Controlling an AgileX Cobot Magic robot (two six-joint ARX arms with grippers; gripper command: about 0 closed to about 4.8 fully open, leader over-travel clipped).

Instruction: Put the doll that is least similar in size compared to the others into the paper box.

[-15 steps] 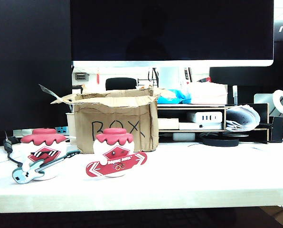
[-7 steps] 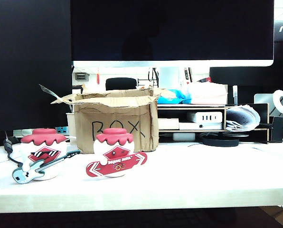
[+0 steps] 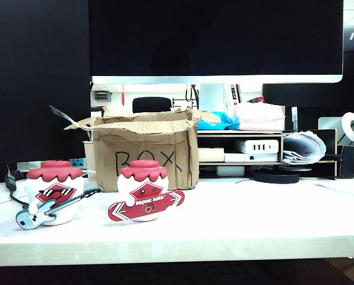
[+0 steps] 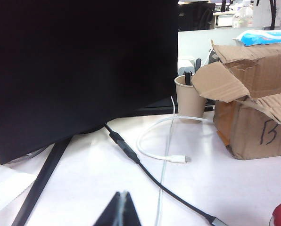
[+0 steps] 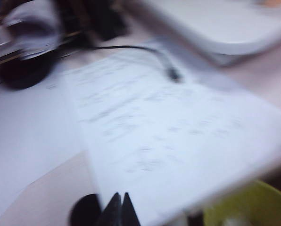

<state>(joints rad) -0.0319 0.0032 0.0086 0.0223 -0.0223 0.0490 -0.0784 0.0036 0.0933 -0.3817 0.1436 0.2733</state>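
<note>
Where legible, "BOX" on paper box point(image 3: 146, 155); grippers point(image 4: 120, 207) point(image 5: 119, 207) seemingly closed.

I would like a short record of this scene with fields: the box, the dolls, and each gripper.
box: brown cardboard box marked "BOX", flaps open, at the back of the white table
guitar doll: red-capped white doll with guitar, front left
board doll: red-capped white doll with red board, before the box
tiny white doll: not visible
left gripper: shut, empty, over cables
right gripper: shut, empty, over paper sheet
</note>
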